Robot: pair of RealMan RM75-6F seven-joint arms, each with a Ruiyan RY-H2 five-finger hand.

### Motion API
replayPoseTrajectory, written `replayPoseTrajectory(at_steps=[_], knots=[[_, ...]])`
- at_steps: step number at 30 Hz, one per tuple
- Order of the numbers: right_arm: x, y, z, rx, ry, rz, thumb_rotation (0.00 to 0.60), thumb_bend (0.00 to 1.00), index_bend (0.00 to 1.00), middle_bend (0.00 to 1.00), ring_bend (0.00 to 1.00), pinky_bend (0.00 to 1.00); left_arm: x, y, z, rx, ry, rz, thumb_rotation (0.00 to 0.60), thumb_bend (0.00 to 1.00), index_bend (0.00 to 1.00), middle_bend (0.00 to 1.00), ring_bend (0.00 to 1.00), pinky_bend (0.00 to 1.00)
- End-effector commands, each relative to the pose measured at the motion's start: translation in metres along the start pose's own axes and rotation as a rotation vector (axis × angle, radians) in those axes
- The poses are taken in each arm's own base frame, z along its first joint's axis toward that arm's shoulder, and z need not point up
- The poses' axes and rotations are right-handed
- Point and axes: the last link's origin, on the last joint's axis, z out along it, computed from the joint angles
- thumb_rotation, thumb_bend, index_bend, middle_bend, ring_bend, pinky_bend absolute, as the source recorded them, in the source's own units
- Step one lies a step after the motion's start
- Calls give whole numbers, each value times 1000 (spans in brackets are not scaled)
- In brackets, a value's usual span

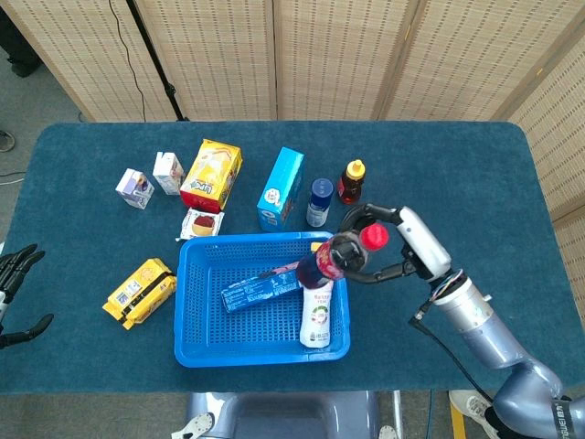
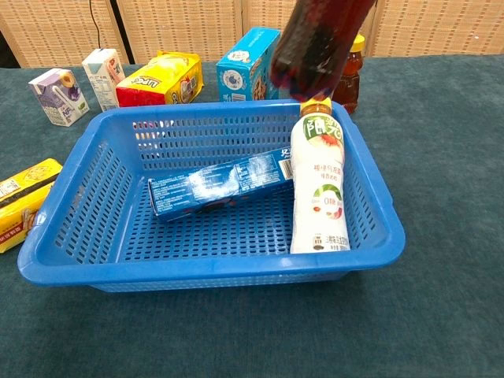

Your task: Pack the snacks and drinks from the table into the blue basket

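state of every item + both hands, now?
cola bottle: lifted, tilted, above basket
right hand: grips cola bottle
left hand: holds nothing, fingers apart, at table edge
blue basket: on table
yogurt bottle: in basket
blue packet: lying in basket
blue carton: upright on table
honey bottle: upright on table
blue can: upright on table
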Motion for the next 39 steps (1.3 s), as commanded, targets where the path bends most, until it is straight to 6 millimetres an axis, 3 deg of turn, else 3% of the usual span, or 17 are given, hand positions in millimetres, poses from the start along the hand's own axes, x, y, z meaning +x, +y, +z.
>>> replayPoseTrajectory(at_steps=[1, 7, 11, 19, 22, 24, 26, 27, 29, 30, 34, 39], knots=[[-29, -7, 9, -33, -106, 40, 600, 647, 589, 635, 586, 524, 0, 0, 1, 1, -3, 2, 600, 276, 0, 0, 0, 0], [-66, 22, 21, -135, -161, 70, 600, 653, 586, 635, 586, 524, 1, -2, 2, 8, -7, -3, 600, 276, 0, 0, 0, 0], [-80, 36, 16, -195, -215, 42, 600, 659, 591, 639, 587, 524, 2, -6, 2, 17, -7, -6, 600, 276, 0, 0, 0, 0], [-96, 49, 8, -256, -276, 22, 600, 679, 586, 637, 581, 520, 2, -6, 3, 26, -11, -4, 600, 276, 0, 0, 0, 0], [-102, 60, 8, -277, -301, -9, 600, 650, 511, 559, 500, 490, 1, -5, 2, 23, -8, -2, 600, 276, 0, 0, 0, 0], [-103, 68, 4, -270, -333, -89, 600, 499, 247, 265, 252, 363, 1, -5, 1, 18, -12, -6, 600, 276, 0, 0, 0, 0], [-99, 71, 2, -238, -319, -169, 600, 279, 42, 42, 49, 170, 1, -5, 1, 18, -12, -5, 600, 276, 0, 0, 0, 0], [-97, 70, 2, -222, -294, -182, 600, 146, 0, 1, 2, 76, 1, -5, 2, 19, -11, -3, 600, 276, 0, 0, 0, 0], [-93, 64, 2, -199, -247, -182, 600, 18, 0, 0, 0, 3, 0, -5, 3, 20, -12, -4, 600, 276, 0, 0, 0, 0], [-89, 61, 2, -191, -229, -191, 600, 5, 0, 0, 0, 0, 0, -5, 3, 20, -13, -3, 600, 276, 0, 0, 0, 0], [-68, 45, -1, -148, -139, -256, 600, 0, 0, 0, 0, 0, -1, -3, 5, 9, -11, 2, 600, 276, 0, 0, 0, 0], [-36, 31, -21, -110, -40, -372, 600, 0, 0, 0, 0, 0, -2, -1, 8, -17, -3, 3, 600, 276, 0, 0, 0, 0]])
